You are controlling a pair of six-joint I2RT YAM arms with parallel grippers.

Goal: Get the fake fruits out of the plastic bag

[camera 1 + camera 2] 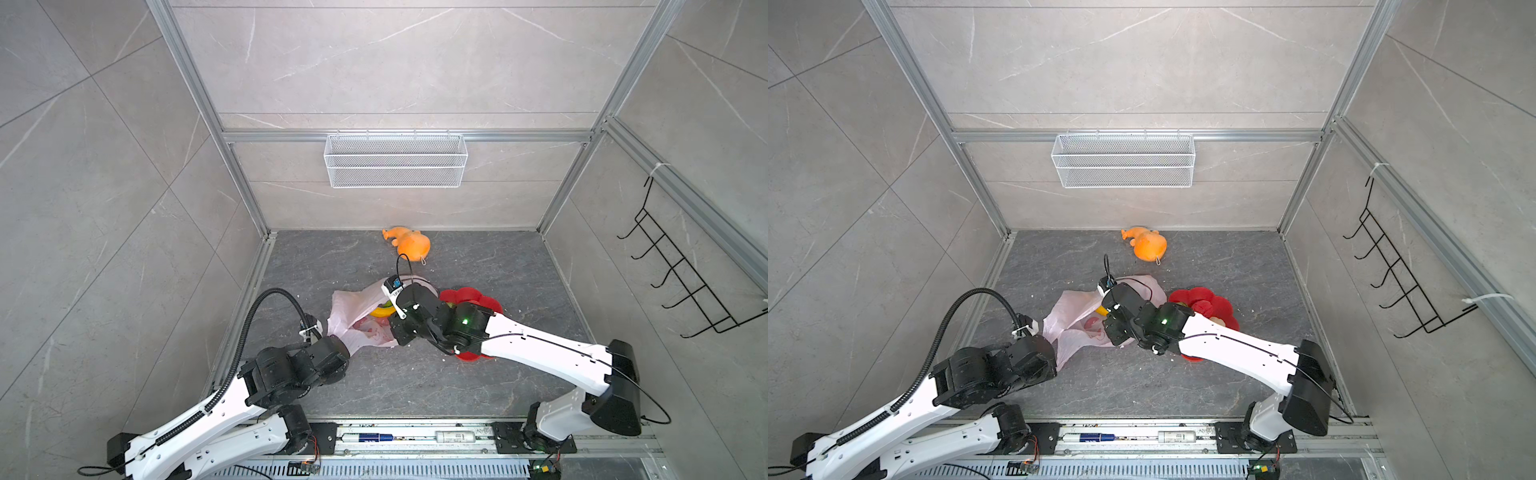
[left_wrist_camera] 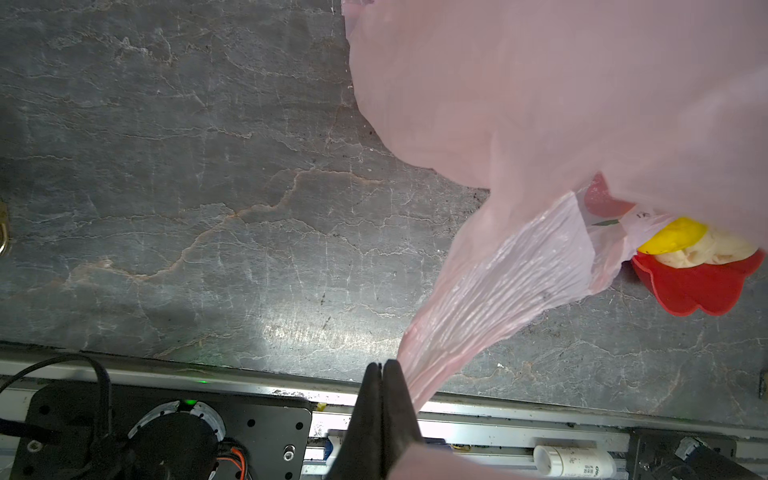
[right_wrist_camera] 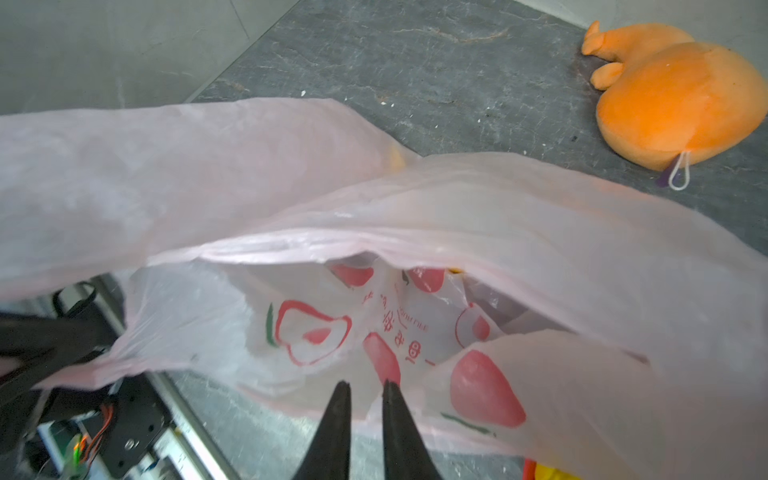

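The pale-pink plastic bag (image 1: pixel 353 307) (image 1: pixel 1067 307) lies mid-floor with its mouth open (image 3: pixel 374 316). My left gripper (image 2: pixel 381 365) is shut on a stretched strip of the bag (image 2: pixel 498 282) and pulls it taut. My right gripper (image 3: pixel 366 383) hangs at the lower lip of the mouth, jaws a narrow gap apart, nothing clamped. A yellow banana (image 1: pixel 382 311) (image 1: pixel 1100 309) shows at the bag's far opening. In the left wrist view a yellow fruit (image 2: pixel 673 239) and a beige lumpy fruit (image 2: pixel 719 251) rest in the red flower-shaped plate (image 2: pixel 706 291) (image 1: pixel 465 296) right of the bag.
An orange plush toy (image 1: pixel 409 245) (image 3: pixel 673 95) lies near the back wall. A white wire basket (image 1: pixel 395 160) hangs on that wall, and a black hook rack (image 1: pixel 681 274) on the right wall. The arms' mounting rail (image 1: pixel 415 436) runs along the front edge.
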